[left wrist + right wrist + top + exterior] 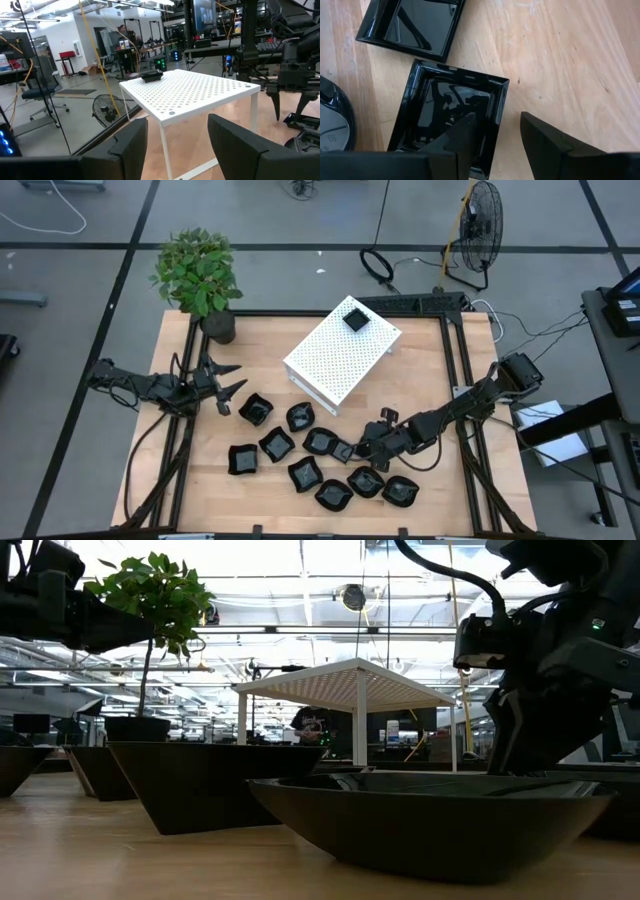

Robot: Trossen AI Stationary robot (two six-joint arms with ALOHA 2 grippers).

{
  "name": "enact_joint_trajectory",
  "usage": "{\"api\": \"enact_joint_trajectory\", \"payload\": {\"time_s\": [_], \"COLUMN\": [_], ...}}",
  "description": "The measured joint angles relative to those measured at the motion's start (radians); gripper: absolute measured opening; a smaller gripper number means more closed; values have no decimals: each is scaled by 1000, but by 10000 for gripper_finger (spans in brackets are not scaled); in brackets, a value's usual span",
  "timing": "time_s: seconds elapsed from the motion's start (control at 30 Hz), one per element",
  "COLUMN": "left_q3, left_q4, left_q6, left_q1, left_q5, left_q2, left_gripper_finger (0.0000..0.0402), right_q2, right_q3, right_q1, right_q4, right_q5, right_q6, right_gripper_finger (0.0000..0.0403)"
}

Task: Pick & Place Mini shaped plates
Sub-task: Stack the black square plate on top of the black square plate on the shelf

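Note:
Several glossy black mini plates point(304, 473) lie on the near middle of the wooden table, and one small dish point(355, 318) sits on top of the white perforated box point(340, 352). My right gripper point(365, 448) is open and low over a small square plate point(452, 110). One finger is above its hollow and the other is outside its rim. My left gripper point(228, 387) is open and hangs in the air at the table's left, next to the potted plant point(200, 275). My right gripper comes from above, pointing down, with its fingers point(465, 137) on either side of the square plate's rim point(504, 107). I cannot tell whether they touch it. The plate lies flat on the table.
A second square plate point(415, 22) and a round-rimmed one point(332, 120) lie close to the right gripper. The white box stands on legs point(167, 150) in the far middle. In the low view a wide dish point(430, 815) fills the foreground. Black rails point(455, 360) run along both table sides.

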Motion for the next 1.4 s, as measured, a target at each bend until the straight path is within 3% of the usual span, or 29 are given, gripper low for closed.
{"api": "enact_joint_trajectory", "payload": {"time_s": [1.13,1.4], "left_q3": [0,0], "left_q4": [0,0], "left_q6": [0,0], "left_q1": [0,0], "left_q5": [0,0], "left_q2": [0,0], "left_gripper_finger": [212,212], "right_q2": [0,0], "right_q3": [0,0], "right_q1": [0,0], "right_q4": [-1,-1], "right_q5": [-2,-9], "right_q6": [-15,-8], "right_gripper_finger": [143,95]}}
